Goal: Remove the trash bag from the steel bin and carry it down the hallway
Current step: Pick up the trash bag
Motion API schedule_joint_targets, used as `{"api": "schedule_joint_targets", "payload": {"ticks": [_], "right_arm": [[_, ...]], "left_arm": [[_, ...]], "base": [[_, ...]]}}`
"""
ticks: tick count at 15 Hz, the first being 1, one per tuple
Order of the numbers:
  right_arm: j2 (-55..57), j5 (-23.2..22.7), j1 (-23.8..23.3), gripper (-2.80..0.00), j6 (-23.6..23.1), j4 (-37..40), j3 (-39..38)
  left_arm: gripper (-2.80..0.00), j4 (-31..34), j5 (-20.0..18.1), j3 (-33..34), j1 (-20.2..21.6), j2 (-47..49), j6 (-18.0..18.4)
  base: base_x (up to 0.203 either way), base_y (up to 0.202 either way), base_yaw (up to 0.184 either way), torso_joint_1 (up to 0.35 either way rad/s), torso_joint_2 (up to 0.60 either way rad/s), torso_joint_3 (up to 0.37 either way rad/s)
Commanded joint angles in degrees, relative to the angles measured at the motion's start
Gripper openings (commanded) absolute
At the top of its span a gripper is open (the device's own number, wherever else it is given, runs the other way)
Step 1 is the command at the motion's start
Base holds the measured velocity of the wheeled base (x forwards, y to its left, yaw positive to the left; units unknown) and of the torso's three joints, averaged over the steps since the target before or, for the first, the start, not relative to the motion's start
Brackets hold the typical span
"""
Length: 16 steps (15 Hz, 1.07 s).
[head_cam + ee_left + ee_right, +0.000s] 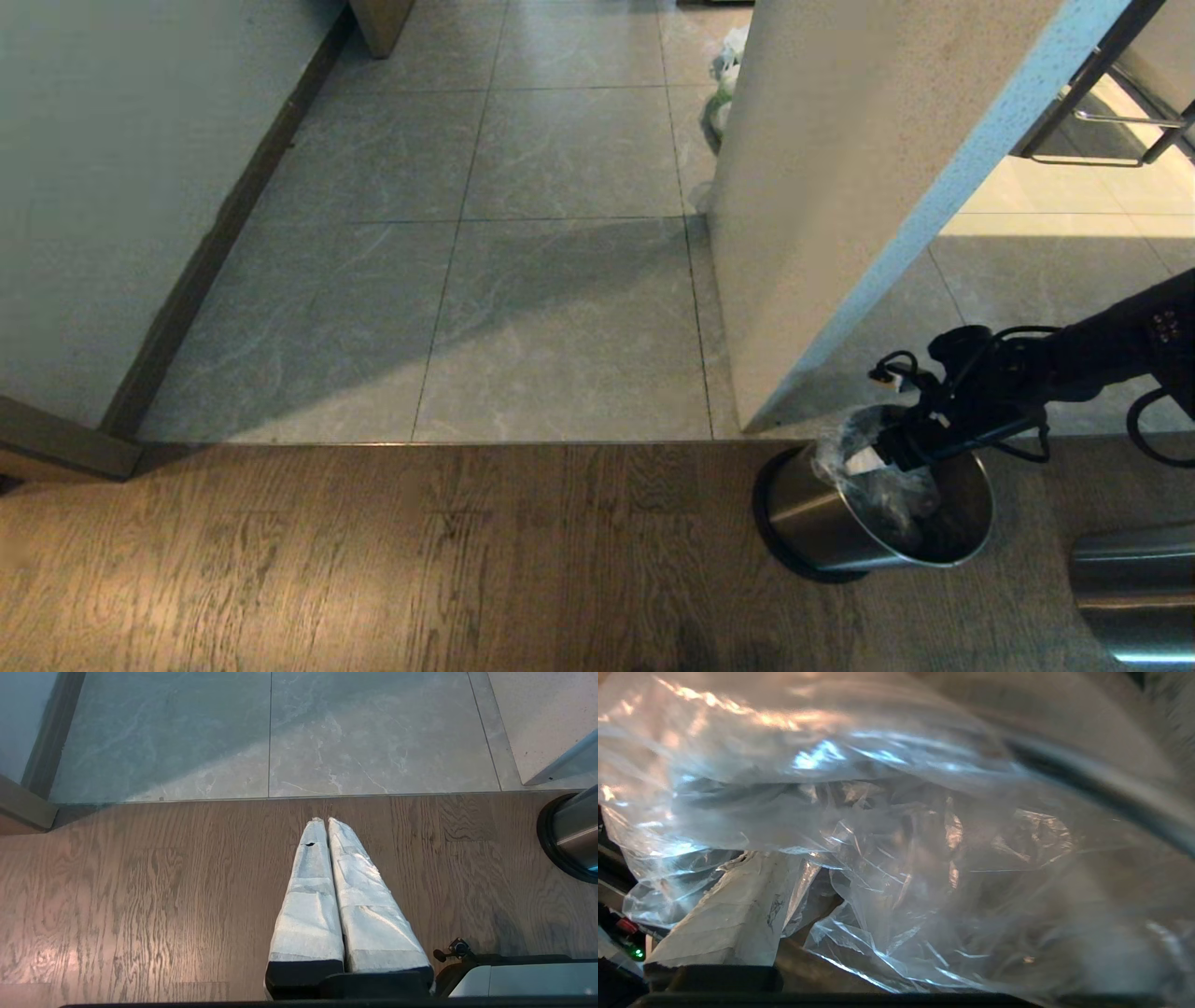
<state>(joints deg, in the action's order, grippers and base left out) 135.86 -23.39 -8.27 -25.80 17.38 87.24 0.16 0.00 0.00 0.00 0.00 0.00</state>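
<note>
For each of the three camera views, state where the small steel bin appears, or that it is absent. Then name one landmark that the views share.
Head view: the steel bin stands low right, on the wooden floor.
Left wrist view: only its side and black base show at the right edge.
Right wrist view: not identifiable; the clear trash bag fills the picture.
Shared landmark, head and left wrist: the seam between wood and tiles.

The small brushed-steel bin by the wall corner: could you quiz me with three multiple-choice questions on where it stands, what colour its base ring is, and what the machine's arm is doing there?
1. The small round brushed-steel bin stands on: A wooden floor; B tiles; C a table.
2. Its base ring is: A red; B black; C white.
3. The right end effector is: A parked far away; B lifting the bin; C open, reaching into the thin clear crinkled plastic liner bag.

Key: 1 A, wood grain surrounds it; 2 B, a dark ring circles its foot; 3 C, one taped finger sits against plastic.
</note>
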Motion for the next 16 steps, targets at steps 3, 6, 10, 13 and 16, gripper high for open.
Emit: {"api": "schedule_joint_targets", "payload": {"ticks": [3, 6, 10, 13, 16], "right_arm": [[-0.14, -0.16, 0.55, 0.0, 0.3, 1.0, -0.31], [-0.6, -0.42, 1.11, 0.0, 0.31, 2.37, -0.88], [-0.42, -1.13, 2.22, 0.0, 0.49, 2.57, -0.84], [-0.34, -2.52, 2.38, 0.0, 0.75, 2.57, -0.93], [-0.16, -2.62, 2.73, -2.8, 0.57, 2.57, -0.84]], "left_arm": [[-2.8, 0.02, 0.0, 0.0, 0.0, 0.0, 0.0], [-2.8, 0.02, 0.06, 0.0, 0.0, 0.0, 0.0], [-2.8, 0.02, 0.0, 0.0, 0.0, 0.0, 0.0], [-2.8, 0.02, 0.0, 0.0, 0.0, -0.06, 0.0], [-2.8, 0.02, 0.03, 0.0, 0.0, 0.0, 0.0]], "base": [[0.0, 0.0, 0.0, 0.0, 0.0, 0.0], [0.0, 0.0, 0.0, 0.0, 0.0, 0.0], [0.0, 0.0, 0.0, 0.0, 0.0, 0.0], [0.0, 0.0, 0.0, 0.0, 0.0, 0.0], [0.0, 0.0, 0.0, 0.0, 0.0, 0.0]]}}
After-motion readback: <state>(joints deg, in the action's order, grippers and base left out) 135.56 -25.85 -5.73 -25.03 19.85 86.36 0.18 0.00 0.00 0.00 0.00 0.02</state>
